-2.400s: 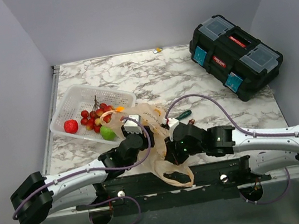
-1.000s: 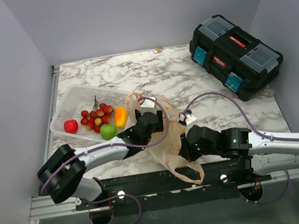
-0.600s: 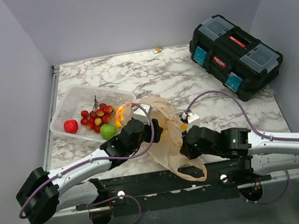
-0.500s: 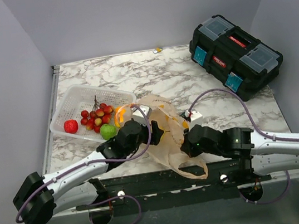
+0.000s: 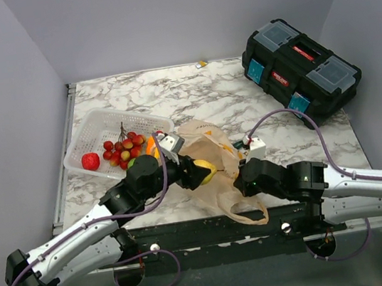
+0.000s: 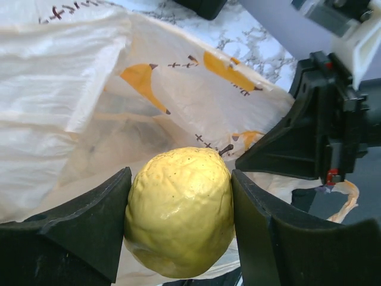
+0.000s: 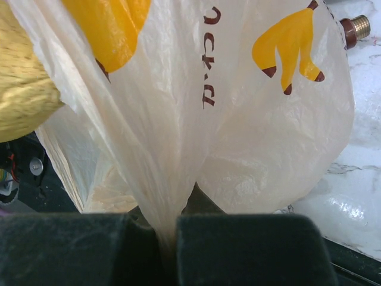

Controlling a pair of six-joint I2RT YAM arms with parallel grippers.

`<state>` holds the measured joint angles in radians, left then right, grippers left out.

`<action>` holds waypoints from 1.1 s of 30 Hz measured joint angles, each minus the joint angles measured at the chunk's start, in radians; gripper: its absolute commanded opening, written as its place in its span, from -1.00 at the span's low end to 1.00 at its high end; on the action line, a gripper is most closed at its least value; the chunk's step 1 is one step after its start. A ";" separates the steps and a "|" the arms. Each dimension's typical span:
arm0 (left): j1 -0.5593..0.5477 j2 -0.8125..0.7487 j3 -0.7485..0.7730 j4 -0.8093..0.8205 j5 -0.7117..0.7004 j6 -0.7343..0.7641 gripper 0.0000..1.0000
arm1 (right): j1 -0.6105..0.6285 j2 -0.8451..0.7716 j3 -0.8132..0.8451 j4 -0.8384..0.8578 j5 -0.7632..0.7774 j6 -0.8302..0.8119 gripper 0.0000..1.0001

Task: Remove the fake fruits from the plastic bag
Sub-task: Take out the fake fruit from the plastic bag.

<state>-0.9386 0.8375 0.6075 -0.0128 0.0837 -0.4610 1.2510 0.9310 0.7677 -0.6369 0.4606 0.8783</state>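
Yellow lemon (image 6: 181, 214) is clamped between the two dark fingers of the left gripper (image 6: 181, 179), one pad pressed on each flank, with its short stem pointing sideways toward the right gripper. It sits at the left side of the plastic bag (image 6: 178, 101), against the crinkled film. We cannot tell whether it is fully clear of the opening. The right gripper (image 7: 168, 223) is closed on a gathered pleat of the bag, with the film fanning upward from between its fingers. From above, the bag lies on the marble table (image 5: 191, 92) between the two grippers, with a loop handle (image 5: 248, 213) trailing toward the near edge. The white mesh basket (image 5: 94, 121) stands just left of the bag. It holds a small red fruit (image 5: 91, 161), a bunch of berries (image 5: 123, 147) and an orange oblong fruit (image 5: 149, 144) partly hidden by the left arm. A black toolbox (image 5: 301, 69) sits well apart at far right.
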 measured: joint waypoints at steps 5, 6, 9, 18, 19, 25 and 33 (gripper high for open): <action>0.018 -0.053 0.042 -0.058 0.031 0.005 -0.43 | 0.000 -0.003 0.000 -0.004 0.002 0.024 -0.99; 0.021 -0.054 0.054 -0.069 0.039 0.008 -0.43 | 0.000 -0.005 0.000 -0.005 0.002 0.027 -0.99; 0.031 -0.055 0.121 -0.122 0.085 0.032 -0.51 | 0.000 -0.016 0.000 -0.014 0.003 0.040 -0.99; 0.093 -0.035 0.221 -0.116 0.458 0.071 -0.95 | 0.000 -0.051 0.000 -0.021 0.003 0.061 -0.98; 0.103 -0.033 0.222 -0.113 0.490 0.063 -1.00 | 0.000 -0.050 0.000 -0.021 0.003 0.063 -0.99; 0.226 -0.035 0.289 -0.121 0.523 -0.002 -1.00 | 0.000 -0.051 0.000 -0.025 0.003 0.065 -0.99; 0.469 0.006 0.517 -0.228 0.341 -0.141 -1.00 | 0.000 -0.050 0.000 -0.042 0.003 0.065 -0.99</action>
<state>-0.4694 0.8433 1.1244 -0.2409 0.4252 -0.6022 1.2510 0.8806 0.7673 -0.6792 0.4633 0.9432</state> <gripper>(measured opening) 0.605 0.009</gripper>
